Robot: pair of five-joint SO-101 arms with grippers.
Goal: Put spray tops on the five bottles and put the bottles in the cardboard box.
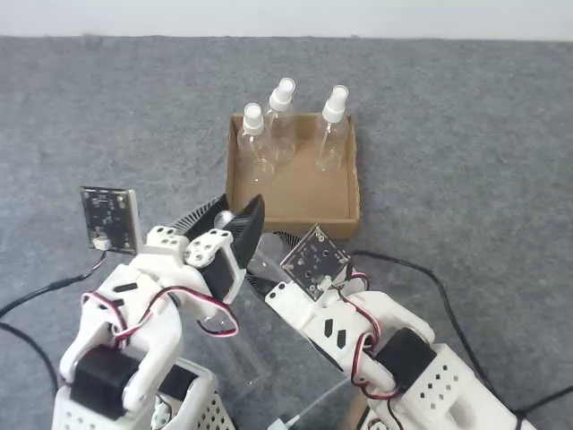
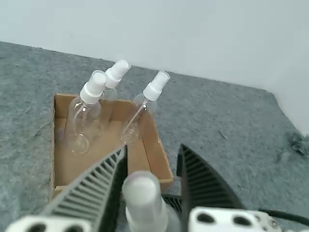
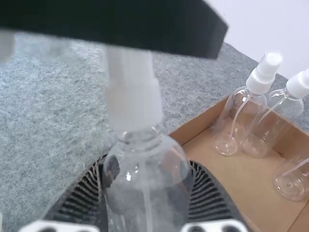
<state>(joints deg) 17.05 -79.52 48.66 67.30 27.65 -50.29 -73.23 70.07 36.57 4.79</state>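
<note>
Grey felt desk (image 1: 466, 134): we count three capped clear plastic bottles (image 1: 280, 134) in the brown cardboard box (image 1: 295, 215) — right gripper (image 3: 145, 193) jaws clamp a fourth bottle (image 3: 145, 169) nearside, left gripper (image 2: 153, 151) jaws parted around its white spray top (image 2: 141, 193).

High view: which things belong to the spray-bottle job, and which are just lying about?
Job: cardboard box; three capped bottles in it; fourth bottle in the right gripper; its spray top, at the left gripper.
Lying about: black cable; grey mat.
</note>
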